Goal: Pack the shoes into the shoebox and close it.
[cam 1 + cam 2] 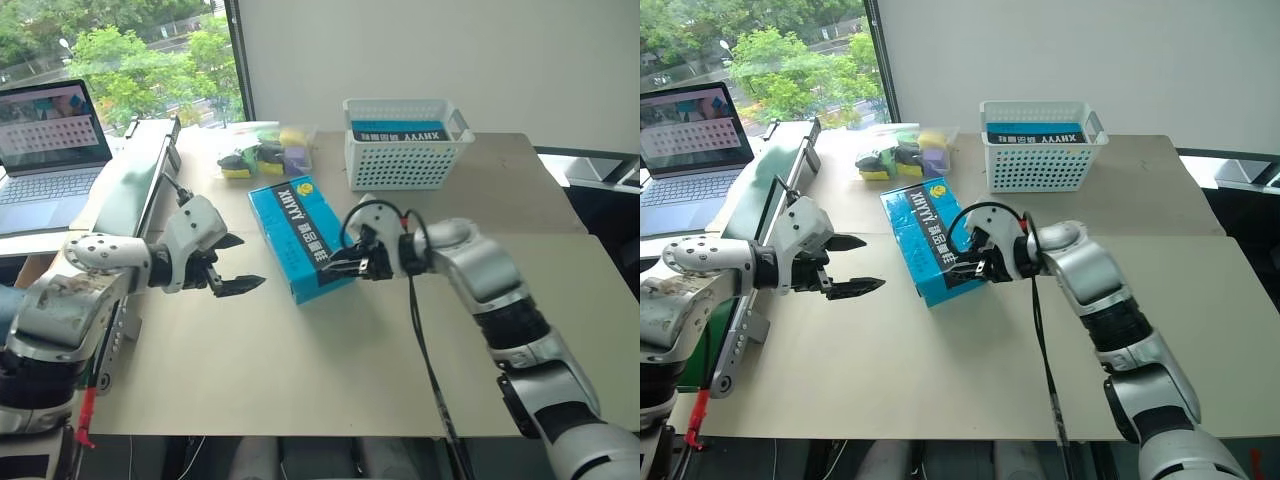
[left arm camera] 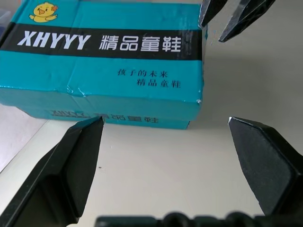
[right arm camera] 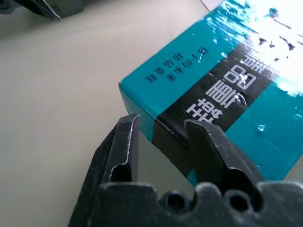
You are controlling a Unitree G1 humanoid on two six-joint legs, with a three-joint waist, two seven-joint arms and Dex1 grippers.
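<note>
The cyan-blue shoebox (image 1: 300,235) lies shut on the table, with its lid lettering facing up. The shoes are out of view. My left gripper (image 1: 250,262) hovers open to the left of the box and points at its side; the left wrist view shows the box wall (image 2: 109,71) beyond its spread fingers. My right gripper (image 1: 335,265) is at the box's near corner. In the right wrist view its fingers (image 3: 125,142) stand apart astride the lid edge (image 3: 227,71), one over the top and one beside the wall.
A white lattice basket (image 1: 405,145) holding another cyan box stands behind the shoebox. A clear bag (image 1: 265,152) of yellow, purple and black items lies at the back left. A laptop (image 1: 50,150) and a long dark panel (image 1: 140,185) sit on the left.
</note>
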